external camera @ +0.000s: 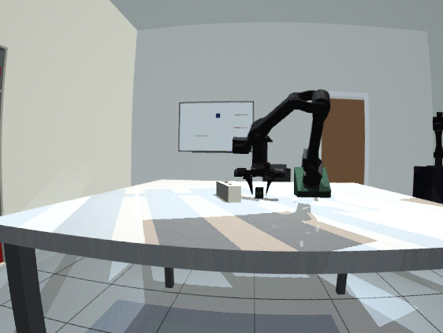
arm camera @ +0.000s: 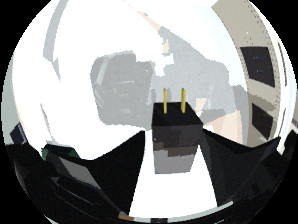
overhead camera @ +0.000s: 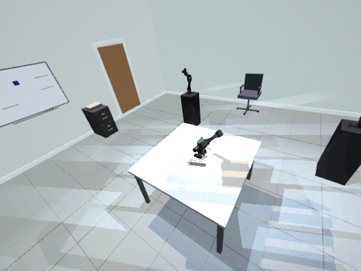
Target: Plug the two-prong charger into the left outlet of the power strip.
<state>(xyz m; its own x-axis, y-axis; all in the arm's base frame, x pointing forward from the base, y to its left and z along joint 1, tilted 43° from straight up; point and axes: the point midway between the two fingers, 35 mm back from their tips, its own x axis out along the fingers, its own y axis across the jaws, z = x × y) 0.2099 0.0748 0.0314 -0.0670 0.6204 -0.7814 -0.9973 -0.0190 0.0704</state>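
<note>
Exterior view: black metal claw hung partly open around black two-prong charger, gripping nothing; off-white power strip stood near

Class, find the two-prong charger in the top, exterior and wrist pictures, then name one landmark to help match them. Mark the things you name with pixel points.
Top: the charger cannot be made out; the arm's gripper (overhead camera: 200, 156) is over that area.
Exterior: right of centre and below mid-height, the charger (external camera: 258, 192) (arm camera: 177, 117) sits between the gripper's fingers.
Wrist: just right of centre, prongs (arm camera: 183, 101) pointing up the picture.
Shared landmark: the pale power strip (overhead camera: 197, 162) (external camera: 233, 192) (arm camera: 240, 30).
</note>
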